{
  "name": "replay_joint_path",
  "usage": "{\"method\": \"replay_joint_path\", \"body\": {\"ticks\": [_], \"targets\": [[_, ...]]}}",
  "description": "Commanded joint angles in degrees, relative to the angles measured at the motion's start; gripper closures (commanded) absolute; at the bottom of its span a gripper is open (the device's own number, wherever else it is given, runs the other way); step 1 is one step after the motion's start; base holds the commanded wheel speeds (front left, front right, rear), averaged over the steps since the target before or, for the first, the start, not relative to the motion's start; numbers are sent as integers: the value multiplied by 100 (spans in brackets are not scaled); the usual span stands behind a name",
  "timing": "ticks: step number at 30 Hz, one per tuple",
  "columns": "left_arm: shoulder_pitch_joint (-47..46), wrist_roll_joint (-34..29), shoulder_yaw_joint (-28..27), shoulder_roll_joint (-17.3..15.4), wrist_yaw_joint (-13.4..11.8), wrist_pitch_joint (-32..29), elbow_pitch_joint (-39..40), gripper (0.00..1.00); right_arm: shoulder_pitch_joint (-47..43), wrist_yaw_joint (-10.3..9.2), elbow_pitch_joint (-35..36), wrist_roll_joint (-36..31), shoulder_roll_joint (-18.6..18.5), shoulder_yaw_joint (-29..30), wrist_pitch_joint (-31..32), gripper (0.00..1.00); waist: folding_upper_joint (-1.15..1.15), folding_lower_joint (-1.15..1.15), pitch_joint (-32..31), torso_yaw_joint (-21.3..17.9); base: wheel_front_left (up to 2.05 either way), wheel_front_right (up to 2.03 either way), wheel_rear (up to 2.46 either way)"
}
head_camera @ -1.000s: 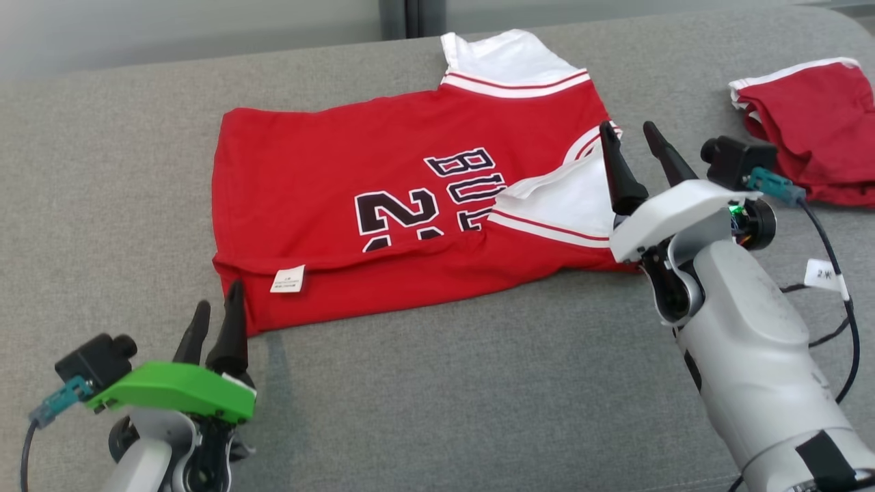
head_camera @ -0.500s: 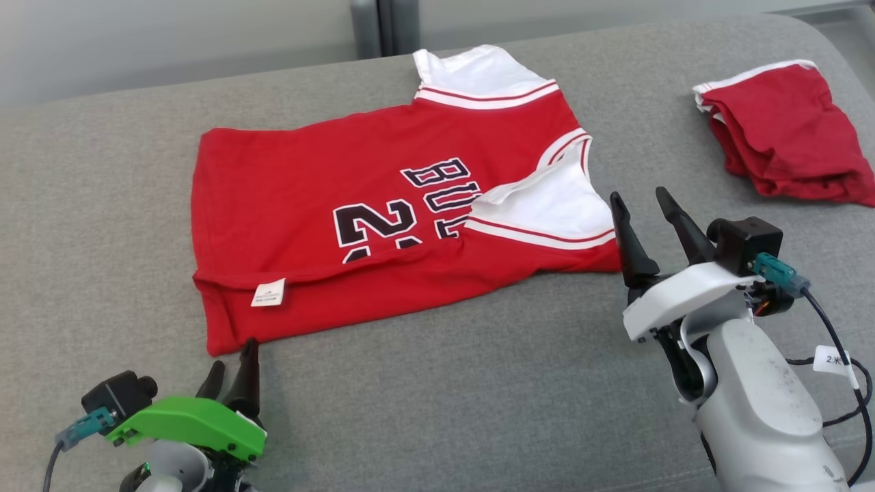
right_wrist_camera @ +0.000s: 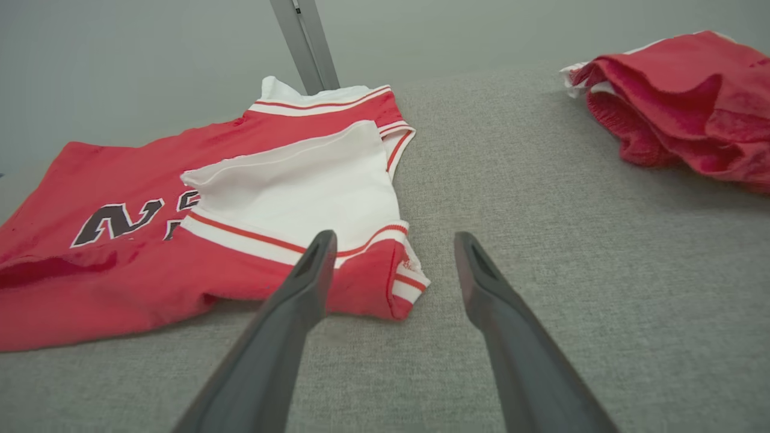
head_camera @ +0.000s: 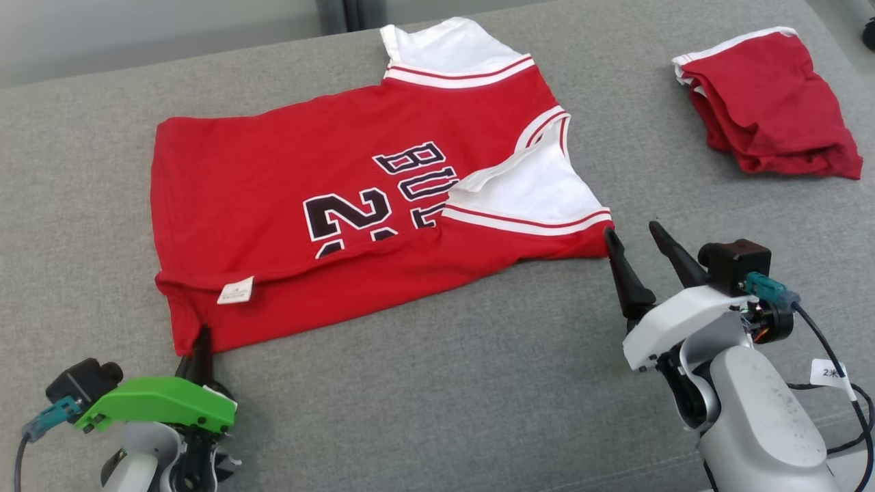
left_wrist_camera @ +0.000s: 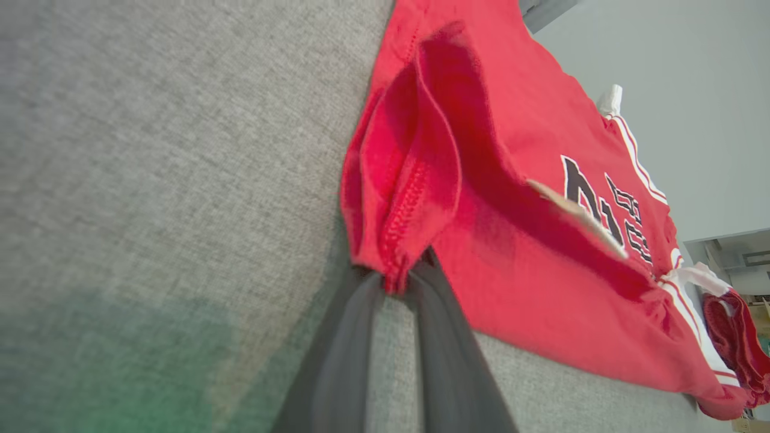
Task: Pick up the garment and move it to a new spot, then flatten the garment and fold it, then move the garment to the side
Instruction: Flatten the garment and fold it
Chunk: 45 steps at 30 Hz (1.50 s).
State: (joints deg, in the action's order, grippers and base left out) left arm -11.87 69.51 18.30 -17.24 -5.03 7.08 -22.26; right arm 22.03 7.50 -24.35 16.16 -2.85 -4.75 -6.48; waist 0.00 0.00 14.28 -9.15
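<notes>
The garment [head_camera: 273, 171] is laid partly folded on the grey cushion [head_camera: 444, 383], its hem corner pinched by the left claw [left_wrist_camera: 397, 273]; the right claw [head_camera: 636, 236] is held wide. Further folding and the sideways move are judged outstanding.

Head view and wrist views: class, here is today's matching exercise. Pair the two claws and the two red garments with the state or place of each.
Column A
1. left claw
2. right claw
3. jersey
4. smaller red garment

Column B
a. bunched up, apart at the far right
b. open, holding nothing, by the jersey's near sleeve corner
c. shut on the jersey's near hem corner
d. spread out, white sleeve folded over its lettering

Pairs: 1-c, 2-b, 3-d, 4-a
</notes>
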Motion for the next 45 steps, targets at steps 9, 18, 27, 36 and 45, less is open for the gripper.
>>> {"method": "replay_joint_path", "body": {"ticks": [9,18,27,36,45], "targets": [[-158,118,-149,8,210,175,-111,100,173,-3,-568,403,-13,64,277,0,0,0,80,225,0,0,0],[-261,61,-94,63,358,226,-42,100,690,-3,-1452,866,-12,-176,515,68,0,0,125,351,0,0,0],[-402,-16,-86,-83,613,260,163,100,1199,-5,-1607,906,-24,-6,301,100,0,0,-31,339,0,0,0],[137,-28,-5,-424,581,-1,968,100,799,-8,-744,972,-400,376,863,100,0,0,-339,344,0,0,0],[1107,11,257,-523,424,-172,1572,100,-675,-8,411,1002,-336,877,1490,100,0,0,-501,344,0,0,0]]}}
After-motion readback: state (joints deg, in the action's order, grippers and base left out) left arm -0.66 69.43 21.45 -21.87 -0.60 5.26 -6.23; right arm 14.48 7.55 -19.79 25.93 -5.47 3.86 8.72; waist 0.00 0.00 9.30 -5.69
